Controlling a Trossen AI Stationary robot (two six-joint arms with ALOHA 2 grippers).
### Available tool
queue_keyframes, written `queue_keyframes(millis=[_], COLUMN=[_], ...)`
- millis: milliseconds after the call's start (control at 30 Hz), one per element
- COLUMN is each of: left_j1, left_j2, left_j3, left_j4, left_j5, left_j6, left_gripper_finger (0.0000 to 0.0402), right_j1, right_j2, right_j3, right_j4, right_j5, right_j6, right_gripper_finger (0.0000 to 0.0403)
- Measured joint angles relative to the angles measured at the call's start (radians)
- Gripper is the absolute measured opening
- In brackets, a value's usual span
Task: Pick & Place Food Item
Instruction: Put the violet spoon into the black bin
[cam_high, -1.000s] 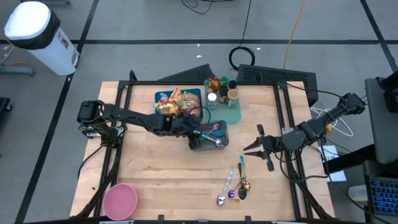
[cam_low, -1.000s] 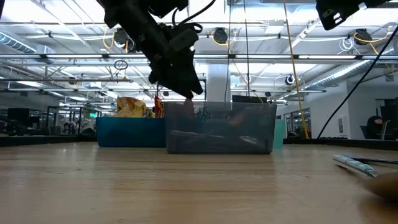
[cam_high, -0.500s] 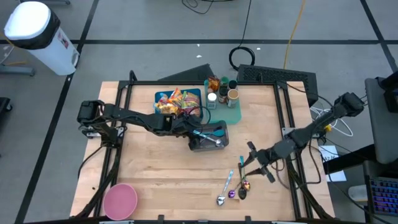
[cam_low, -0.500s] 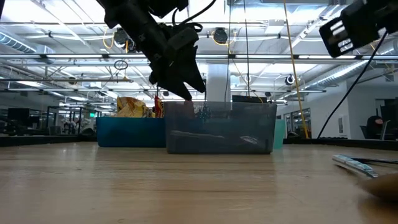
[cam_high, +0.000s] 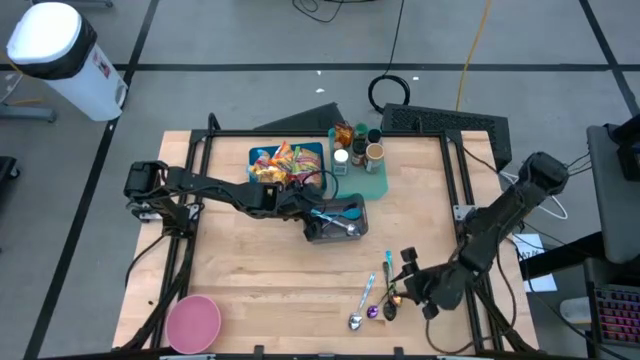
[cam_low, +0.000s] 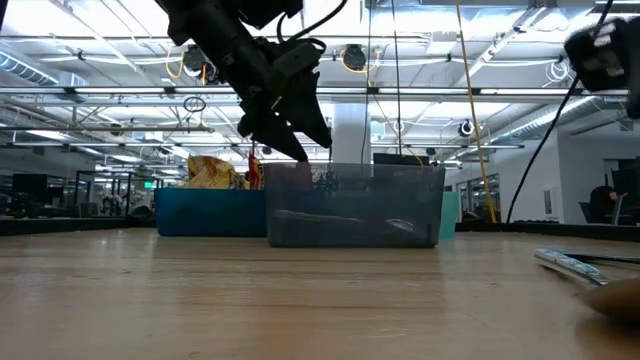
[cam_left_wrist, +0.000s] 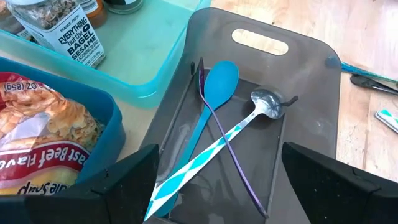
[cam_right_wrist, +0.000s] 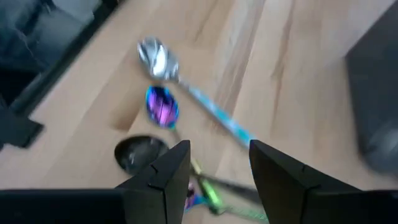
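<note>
Three spoons lie inside the smoky grey plastic bin (cam_left_wrist: 311, 74) near the middle of the pale wood table (cam_high: 260, 290): a solid turquoise spoon (cam_left_wrist: 214, 87), a steel-bowled spoon with a teal-and-white chequered handle (cam_left_wrist: 249, 121), and a thin one with a purple handle (cam_left_wrist: 233, 165), crossing one another on the bin's smooth floor. The left gripper (cam_high: 318, 207) hangs over the bin's left edge with its dark fingers (cam_left_wrist: 127, 186) spread wide and nothing between them. Behind the bin, toward the table's far edge, a blue tub (cam_high: 256, 158) holds crinkly foil snack packets (cam_high: 285, 163), the food items, one of them a soup packet seen close in the left wrist view. Beside it a flat teal tray (cam_high: 378, 182) carries about five small jars and shakers, one a seasoning jar (cam_left_wrist: 53, 31). The right gripper (cam_high: 408, 282) sits low near the table's front right corner, its fingers (cam_right_wrist: 158, 180) parted and empty above four more loose spoons (cam_high: 375, 300): a shiny steel bowl (cam_right_wrist: 155, 59), an iridescent purple one (cam_right_wrist: 161, 106), a dark one (cam_right_wrist: 140, 152) and a coppery one with a turquoise handle. A round pink bowl (cam_high: 192, 322) rests at the front left corner.
</note>
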Motion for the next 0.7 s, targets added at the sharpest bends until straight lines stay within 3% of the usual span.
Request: queue_keyframes(millis=[300,700], left_j1=[0.0,0.0], left_j2=[-0.001,-0.001], left_j3=[0.0,0.0], left_j4=[0.0,0.057], left_j5=[0.0,-0.002], left_j6=[-0.047,-0.083], left_gripper_finger=[0.0347,0.0347], right_j1=[0.098,0.124], right_j2=[0.144,0.259], right_j3=[0.001,0.001], right_j4=[0.015,0.096], right_j5=[-0.026,-0.027], right_j6=[0.176,0.189], right_gripper_finger=[0.016,0.0129])
